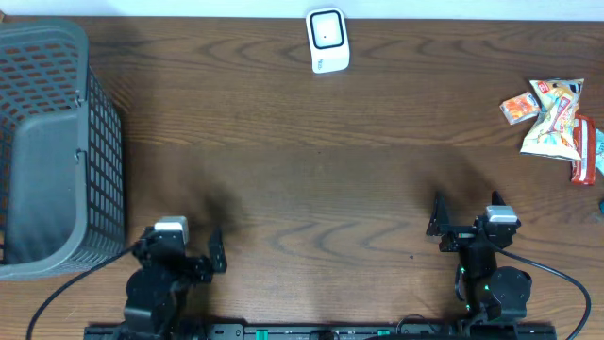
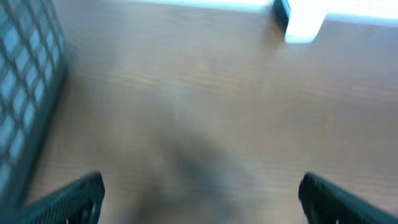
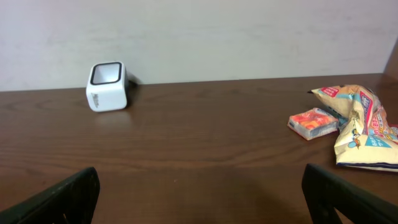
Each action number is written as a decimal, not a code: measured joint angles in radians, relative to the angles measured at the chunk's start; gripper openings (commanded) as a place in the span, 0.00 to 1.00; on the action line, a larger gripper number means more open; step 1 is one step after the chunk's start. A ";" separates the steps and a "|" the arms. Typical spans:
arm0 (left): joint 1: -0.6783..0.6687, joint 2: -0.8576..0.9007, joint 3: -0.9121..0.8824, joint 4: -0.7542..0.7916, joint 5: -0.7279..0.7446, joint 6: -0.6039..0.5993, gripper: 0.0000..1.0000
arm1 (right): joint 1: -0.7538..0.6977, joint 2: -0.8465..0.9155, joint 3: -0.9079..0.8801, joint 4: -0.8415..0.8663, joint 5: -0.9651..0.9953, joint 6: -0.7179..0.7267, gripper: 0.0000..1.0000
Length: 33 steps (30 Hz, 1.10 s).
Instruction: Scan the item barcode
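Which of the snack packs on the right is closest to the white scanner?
The small orange packet: it sits at the pile's left edge; the bigger pale bag lies farther from the white scanner.

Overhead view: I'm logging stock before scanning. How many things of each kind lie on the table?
Grey plastic lattice basket: 1
White box-shaped barcode scanner: 1
Colourful snack packets: 3 clearly visible, pile cropped
Total: 5

Scanner [image 1: 327, 41] sat top centre, basket [image 1: 57, 151] far left, snack packs [image 1: 557, 118] far right. Left gripper [image 1: 181, 247] and right gripper [image 1: 470, 227] near bottom edge, spread, empty.
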 measured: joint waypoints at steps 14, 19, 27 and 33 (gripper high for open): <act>0.048 0.001 -0.257 0.534 0.000 0.122 1.00 | 0.000 0.000 0.000 0.000 0.000 0.000 0.99; 0.088 0.000 -0.261 0.536 0.000 0.143 1.00 | 0.000 0.000 0.000 0.000 0.000 0.000 0.99; 0.093 0.000 -0.261 0.535 0.002 0.212 1.00 | 0.000 0.000 0.000 0.000 0.000 0.000 0.99; 0.093 0.000 -0.261 0.534 0.009 0.234 1.00 | 0.000 0.000 0.000 0.000 0.000 0.000 0.99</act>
